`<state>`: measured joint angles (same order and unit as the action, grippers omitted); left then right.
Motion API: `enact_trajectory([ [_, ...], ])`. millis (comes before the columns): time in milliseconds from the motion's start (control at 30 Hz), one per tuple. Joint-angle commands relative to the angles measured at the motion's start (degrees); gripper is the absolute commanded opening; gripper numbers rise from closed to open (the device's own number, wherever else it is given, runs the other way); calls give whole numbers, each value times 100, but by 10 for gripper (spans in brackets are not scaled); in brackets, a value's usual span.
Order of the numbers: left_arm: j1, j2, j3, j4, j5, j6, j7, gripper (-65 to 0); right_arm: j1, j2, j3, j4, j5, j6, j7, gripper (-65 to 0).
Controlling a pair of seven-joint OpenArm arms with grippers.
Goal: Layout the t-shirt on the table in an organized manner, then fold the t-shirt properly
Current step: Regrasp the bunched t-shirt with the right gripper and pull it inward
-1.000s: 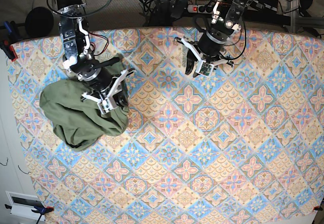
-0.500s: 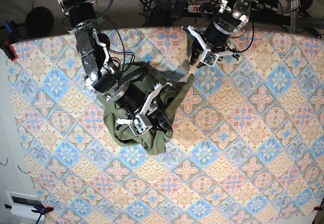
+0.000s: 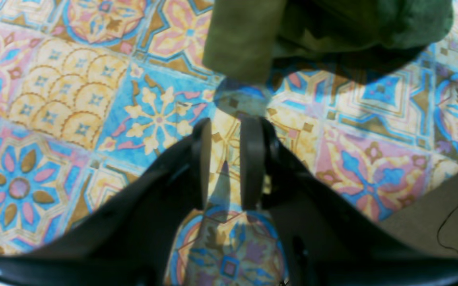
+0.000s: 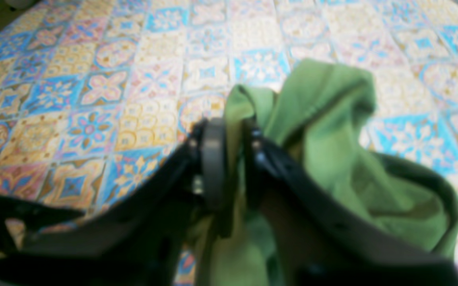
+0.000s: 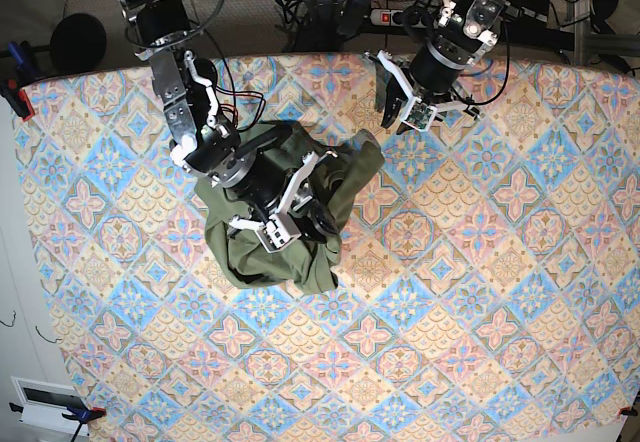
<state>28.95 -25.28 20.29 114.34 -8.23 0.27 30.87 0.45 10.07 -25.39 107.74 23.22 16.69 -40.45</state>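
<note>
The t-shirt lies in a crumpled heap on the counter, toward its far left part in the base view, with one flap reaching out toward the far edge. No sleeve, hem or neck opening reads cleanly from above, so you are at the spreading stage, well short of any fold.

Your right gripper is held up over the heap. In the right wrist view a ridge of green cloth runs up between its jaws, which stand a little apart; the picture is blurred and you cannot tell whether they are pinching that ridge or have let it go. Settle that first: if the cloth is loose, close on one layer only, near an edge you can name, not on a bunched handful.

Your left gripper hovers over bare counter near the far edge, just short of the flap's tip, jaws slightly apart with nothing between them. The flap is the nearest free corner, so it is probably the sensible thing for that arm to take.

To do this well:
- Grip two separate edges, one per arm, then draw them apart so the body opens flat.
- Keep lifts low, so the cloth drags out rather than re-bunching.
- Work toward the middle of the counter, where there is room on all sides.
</note>
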Motion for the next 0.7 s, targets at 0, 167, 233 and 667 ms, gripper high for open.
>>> enact_trajectory([
  [0, 11, -26, -38, 130, -8, 30, -111, -513, 4, 9, 29, 114, 73, 32, 119, -512],
  [167, 2, -26, -38, 130, -8, 39, -111, -513, -58, 9, 38, 122, 65, 6, 128, -473],
  [233, 2, -26, -91, 130, -8, 100, -111, -512, -67, 9, 38, 122, 65, 6, 128, -473],
  [667, -306, -26, -1093, -318, -1107, 522, -111, -313, -76, 9, 336, 131, 65, 6, 137, -473],
])
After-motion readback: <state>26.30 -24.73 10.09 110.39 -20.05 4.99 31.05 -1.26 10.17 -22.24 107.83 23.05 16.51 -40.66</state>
